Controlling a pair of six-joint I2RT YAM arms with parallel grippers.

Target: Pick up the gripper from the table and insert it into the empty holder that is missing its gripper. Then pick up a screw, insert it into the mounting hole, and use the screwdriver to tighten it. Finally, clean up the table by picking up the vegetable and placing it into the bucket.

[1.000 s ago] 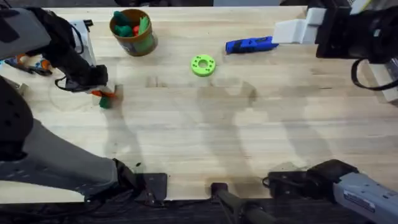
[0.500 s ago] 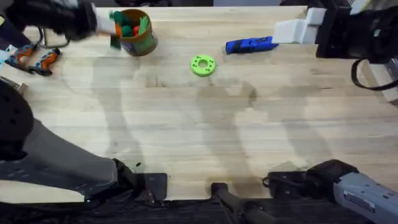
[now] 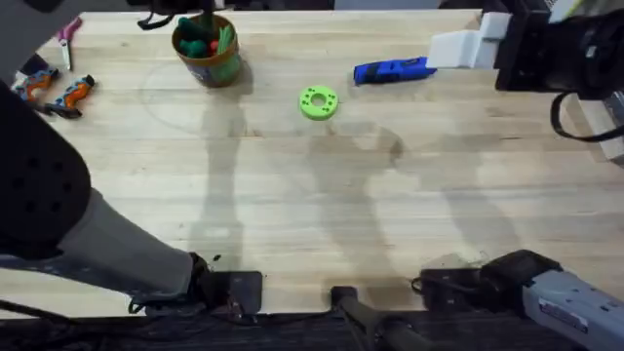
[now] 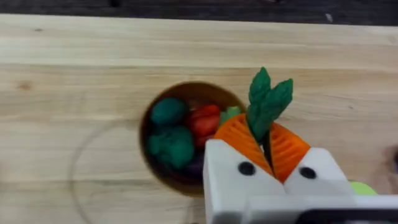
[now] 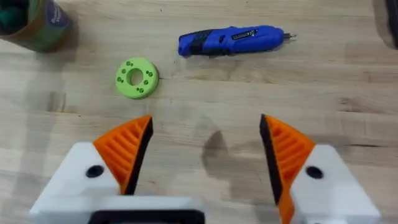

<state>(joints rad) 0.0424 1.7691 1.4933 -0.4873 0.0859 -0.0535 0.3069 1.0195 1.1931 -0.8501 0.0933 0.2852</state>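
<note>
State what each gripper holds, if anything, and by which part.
The left gripper pinches the green vegetable by its lower end, above the bucket. The right gripper is open and holds nothing.

**Non-task clutter on worktop**

Light wood worktop (image 3: 322, 205). Lime-green ring disc (image 3: 318, 102) lies flat near centre-back, small holes around its face. Orange-and-black hand tool (image 3: 60, 95) at far left edge, pink-handled item (image 3: 68, 33) just behind it.
</note>
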